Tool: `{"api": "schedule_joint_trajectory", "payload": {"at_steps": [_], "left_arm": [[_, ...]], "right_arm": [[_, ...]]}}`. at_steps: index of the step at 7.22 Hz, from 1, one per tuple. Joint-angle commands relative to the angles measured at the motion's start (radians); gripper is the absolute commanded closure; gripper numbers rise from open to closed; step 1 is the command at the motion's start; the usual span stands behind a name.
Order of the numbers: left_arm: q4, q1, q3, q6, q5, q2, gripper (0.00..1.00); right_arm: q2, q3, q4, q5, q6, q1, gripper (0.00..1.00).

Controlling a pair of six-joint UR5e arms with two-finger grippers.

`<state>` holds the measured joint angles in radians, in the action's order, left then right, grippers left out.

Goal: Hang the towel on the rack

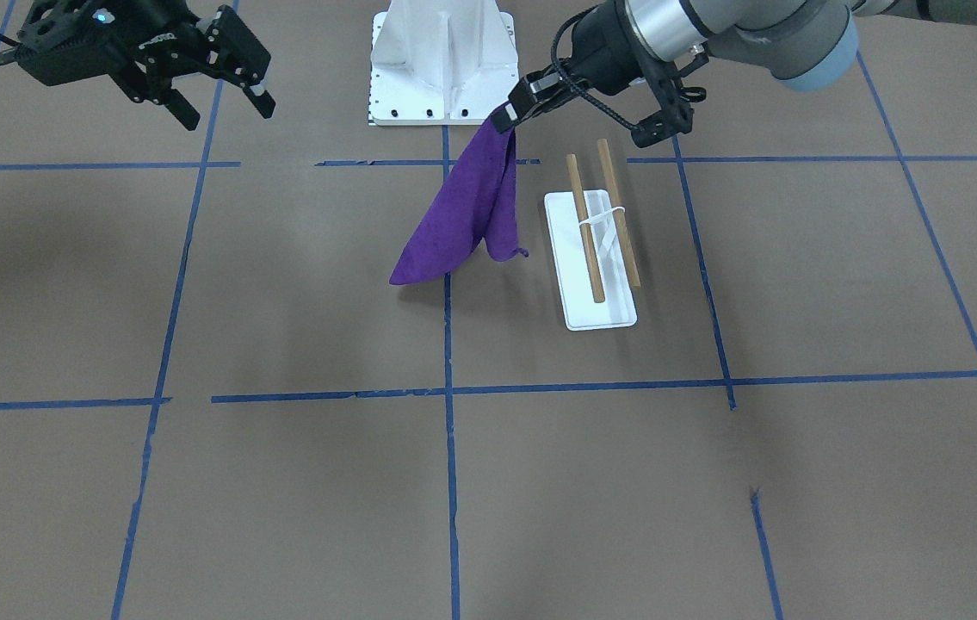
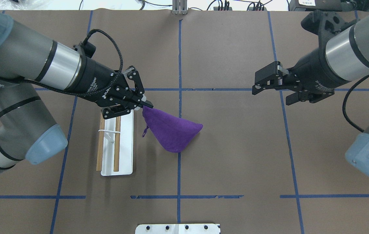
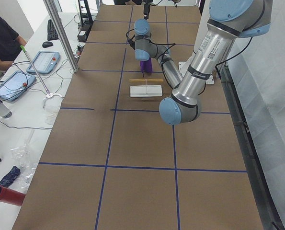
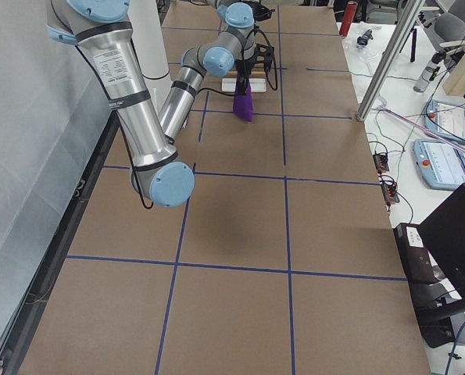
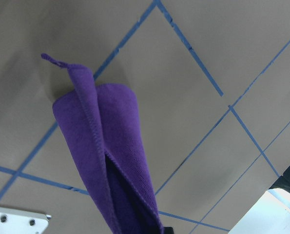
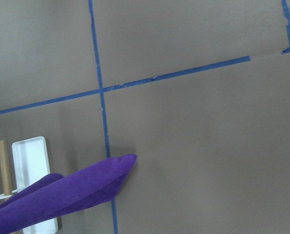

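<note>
- Overhead exterior view: the towel is pinched by one corner in the left gripper, whose fingers are closed tightly on it.
- The cloth is hung in a folded cone just beside the rack, clear of the dowels.
- Whether its lowest corner is rested on the table cannot be told.
- The right gripper is held spread wide, with nothing grasped, well apart from the towel.
</note>
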<state>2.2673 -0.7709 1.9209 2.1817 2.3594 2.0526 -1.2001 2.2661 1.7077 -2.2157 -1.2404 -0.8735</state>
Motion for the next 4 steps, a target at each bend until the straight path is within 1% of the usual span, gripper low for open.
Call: {"api": "schedule_joint_trajectory", "payload": {"at_steps": [1,3,4], "left_arm": [[0.008,-0.069,0.021,-0.139,0.009,-0.104,1.0],[0.008,-0.131,0.03,-0.271,0.011,-0.208,1.0],[0.008,-0.154,0.039,-0.325,0.043,-0.265,1.0]], "right_arm": [[-0.038,-0.014,0.001,0.002,0.044,-0.029,0.0],[-0.047,-0.025,0.0,0.007,0.044,-0.032,0.0],[-0.045,-0.03,0.0,0.014,0.045,-0.032,0.0]]}}
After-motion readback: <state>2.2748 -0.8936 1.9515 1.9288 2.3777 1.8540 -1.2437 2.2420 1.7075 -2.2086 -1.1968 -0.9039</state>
